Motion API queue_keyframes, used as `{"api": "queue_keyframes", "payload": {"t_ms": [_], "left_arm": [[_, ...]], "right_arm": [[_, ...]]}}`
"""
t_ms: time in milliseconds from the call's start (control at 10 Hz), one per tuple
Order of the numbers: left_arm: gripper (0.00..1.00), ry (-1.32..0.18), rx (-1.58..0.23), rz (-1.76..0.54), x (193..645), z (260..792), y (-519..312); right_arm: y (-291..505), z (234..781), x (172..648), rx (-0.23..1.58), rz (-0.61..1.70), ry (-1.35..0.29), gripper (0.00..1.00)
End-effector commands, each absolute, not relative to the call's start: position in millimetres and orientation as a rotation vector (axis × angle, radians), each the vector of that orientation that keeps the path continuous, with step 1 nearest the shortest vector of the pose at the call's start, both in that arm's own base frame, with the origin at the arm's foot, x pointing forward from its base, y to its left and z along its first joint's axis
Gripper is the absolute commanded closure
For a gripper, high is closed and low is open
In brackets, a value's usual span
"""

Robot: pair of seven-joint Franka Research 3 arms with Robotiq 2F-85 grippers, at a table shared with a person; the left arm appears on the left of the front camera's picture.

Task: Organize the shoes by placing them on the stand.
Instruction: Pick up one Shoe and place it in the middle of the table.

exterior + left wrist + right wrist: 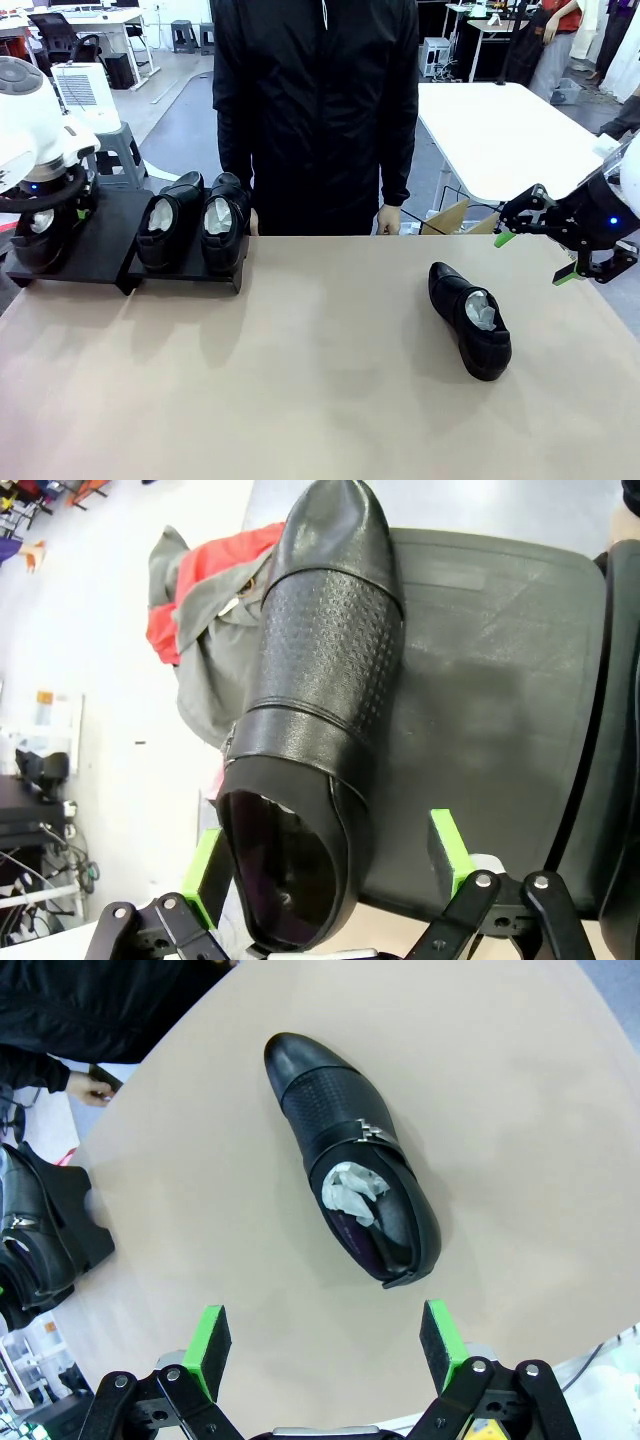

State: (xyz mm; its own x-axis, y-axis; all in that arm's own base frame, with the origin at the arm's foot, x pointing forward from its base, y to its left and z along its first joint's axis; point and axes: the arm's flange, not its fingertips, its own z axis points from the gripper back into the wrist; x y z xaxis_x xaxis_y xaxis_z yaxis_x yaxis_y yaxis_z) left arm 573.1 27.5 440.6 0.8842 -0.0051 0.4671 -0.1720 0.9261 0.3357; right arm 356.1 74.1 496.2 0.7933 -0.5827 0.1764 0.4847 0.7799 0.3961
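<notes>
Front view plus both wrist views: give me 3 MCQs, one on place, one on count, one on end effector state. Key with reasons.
1. Where does the shoe not on the stand lie?
A. On the table's right half
B. In the person's hand
C. On the floor

2. How many shoes sit on the stand?
A. One
B. Three
C. Four

3. How do the left end effector's jaws stand?
A. Shut on a shoe
B. Open, either side of a shoe's heel
C. Shut on nothing

Key:
1 A: the lone shoe lies on the bare table.
2 B: one under the left end effector, two side by side on the stand.
3 B: its green pads stand apart from the shoe on the stand.
</notes>
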Motion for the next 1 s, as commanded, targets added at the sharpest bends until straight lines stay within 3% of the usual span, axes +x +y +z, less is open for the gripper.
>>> {"api": "queue_keyframes", "payload": {"t_ms": [0, 400, 600, 700, 900], "left_arm": [[0.00, -0.473, 0.378, 0.083, 573.9, 436.8, 27.5], [0.00, -0.471, 0.380, 0.087, 573.9, 434.9, 27.3], [0.00, -0.574, 0.325, 0.058, 543.3, 491.5, 13.7], [0.00, -0.534, 0.302, 0.009, 531.8, 507.0, 10.5], [0.00, -0.317, 0.157, -0.142, 507.0, 529.7, 0.1]], "right_arm": [[73.1, 496.9, 356.6, 0.350, -0.575, -0.299, 0.00], [73.1, 496.9, 356.6, 0.350, -0.575, -0.299, 0.00], [73.1, 496.9, 356.6, 0.350, -0.575, -0.299, 0.00], [73.1, 496.9, 356.6, 0.350, -0.575, -0.299, 0.00], [73.1, 496.9, 356.6, 0.350, -0.575, -0.299, 0.00]]}}
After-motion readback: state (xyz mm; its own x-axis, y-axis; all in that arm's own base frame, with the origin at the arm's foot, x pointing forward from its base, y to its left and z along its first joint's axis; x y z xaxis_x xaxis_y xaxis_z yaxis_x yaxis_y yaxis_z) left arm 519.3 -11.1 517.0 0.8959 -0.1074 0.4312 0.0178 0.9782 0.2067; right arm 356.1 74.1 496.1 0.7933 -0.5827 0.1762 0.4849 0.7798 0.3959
